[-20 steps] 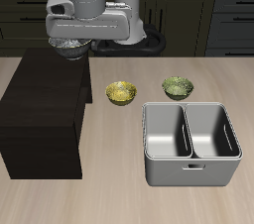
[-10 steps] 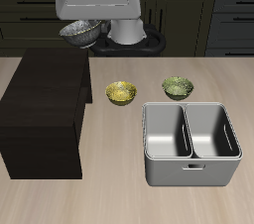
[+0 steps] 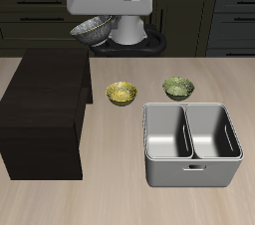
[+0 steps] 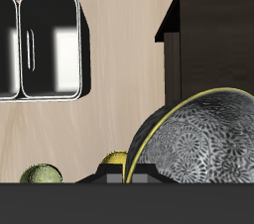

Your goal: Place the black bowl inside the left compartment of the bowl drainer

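Observation:
High above the table's back edge, my gripper [image 3: 99, 20] is shut on the rim of the black bowl [image 3: 90, 32], which hangs tilted beneath it. Up close in the wrist view, the black bowl [image 4: 203, 144] shows its silvery speckled inside. The bowl drainer [image 3: 192, 174], a light-grey bin with two deep wells, stands near the table's front edge, well away from the gripper. Both wells of the bowl drainer [image 4: 81, 64] hold nothing.
A tall dark cabinet [image 3: 45, 110] stands on the table below and in front of the gripper. A small yellow bowl [image 3: 121, 93] and a small green bowl [image 3: 177, 87] sit just behind the drainer. The dark cabinet [image 4: 213, 30] also shows in the wrist view.
The gripper has lifted the black bowl higher and carried it sideways from above the dark cabinet's back toward the table's middle. The other bowls and the drainer have not moved.

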Motion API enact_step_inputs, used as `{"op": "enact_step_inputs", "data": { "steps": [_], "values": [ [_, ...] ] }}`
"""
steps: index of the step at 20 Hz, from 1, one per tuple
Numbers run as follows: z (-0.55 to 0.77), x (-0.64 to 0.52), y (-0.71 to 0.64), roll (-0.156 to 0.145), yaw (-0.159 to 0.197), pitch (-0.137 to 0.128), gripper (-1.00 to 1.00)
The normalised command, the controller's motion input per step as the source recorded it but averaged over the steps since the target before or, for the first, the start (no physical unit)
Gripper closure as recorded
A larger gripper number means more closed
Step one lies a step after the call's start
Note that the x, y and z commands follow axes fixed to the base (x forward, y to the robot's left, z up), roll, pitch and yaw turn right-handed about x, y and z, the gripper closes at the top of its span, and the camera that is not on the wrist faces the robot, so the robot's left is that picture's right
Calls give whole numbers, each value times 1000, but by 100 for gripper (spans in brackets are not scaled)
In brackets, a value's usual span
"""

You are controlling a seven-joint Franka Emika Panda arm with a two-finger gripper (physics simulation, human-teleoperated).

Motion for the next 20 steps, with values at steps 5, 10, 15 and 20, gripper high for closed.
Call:
{"op": "enact_step_inputs", "data": {
  "steps": [5, 10, 15, 20],
  "values": [
    [41, 154, 485, 10, -8, -4, 100],
    [22, 124, 419, 31, 10, 2, 100],
    [-18, 61, 725, 36, 35, -8, 100],
    [-2, 69, 442, 5, 19, -5, 100]
  ]
}}
